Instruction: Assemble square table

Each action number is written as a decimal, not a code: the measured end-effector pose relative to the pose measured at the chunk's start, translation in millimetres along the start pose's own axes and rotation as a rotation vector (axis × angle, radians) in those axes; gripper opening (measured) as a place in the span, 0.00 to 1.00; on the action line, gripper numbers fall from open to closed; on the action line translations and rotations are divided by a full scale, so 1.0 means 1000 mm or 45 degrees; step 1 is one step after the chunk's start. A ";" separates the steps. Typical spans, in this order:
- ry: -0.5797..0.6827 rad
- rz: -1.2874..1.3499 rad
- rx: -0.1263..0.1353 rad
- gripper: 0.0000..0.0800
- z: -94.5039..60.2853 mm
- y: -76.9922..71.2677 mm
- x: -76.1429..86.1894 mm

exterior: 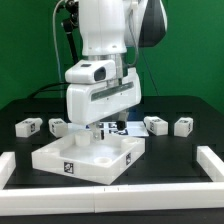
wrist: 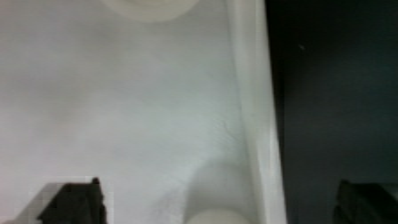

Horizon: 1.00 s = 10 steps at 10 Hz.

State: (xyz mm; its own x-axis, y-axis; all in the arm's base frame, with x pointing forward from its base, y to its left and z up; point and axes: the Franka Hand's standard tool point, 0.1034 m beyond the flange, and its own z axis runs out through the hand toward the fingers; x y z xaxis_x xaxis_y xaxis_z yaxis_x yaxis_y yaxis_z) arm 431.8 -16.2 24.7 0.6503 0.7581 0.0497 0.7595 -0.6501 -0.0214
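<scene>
The only printing here is black-and-white pattern tags, and no words or brand can be read on them. One tag sits on the front wall of the square slab, and each leg carries its own.

There is one slab and four legs, small white blocks in a row behind it. Two are at the exterior view's left and two at its right.

The slab is white plastic with a raised rim. It lies flat on the black table, inside the white border rail.

The gripper hangs just above the slab's rear part. In the wrist view the gripper stands wide and holds nothing: one of the fingertips is over the slab and the other over the table.

The marker board shows partly behind the arm.
</scene>
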 end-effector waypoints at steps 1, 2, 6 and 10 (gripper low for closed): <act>-0.009 0.009 0.017 0.81 0.009 -0.003 0.001; -0.012 0.010 0.023 0.81 0.012 -0.004 0.002; -0.013 0.013 0.024 0.57 0.012 -0.003 0.001; -0.011 0.014 0.022 0.07 0.012 -0.003 0.002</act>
State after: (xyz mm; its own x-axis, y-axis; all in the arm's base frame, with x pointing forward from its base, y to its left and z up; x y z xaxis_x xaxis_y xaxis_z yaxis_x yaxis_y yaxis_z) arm 431.0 -12.7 12.9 0.6589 0.7511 0.0405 0.7522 -0.6578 -0.0389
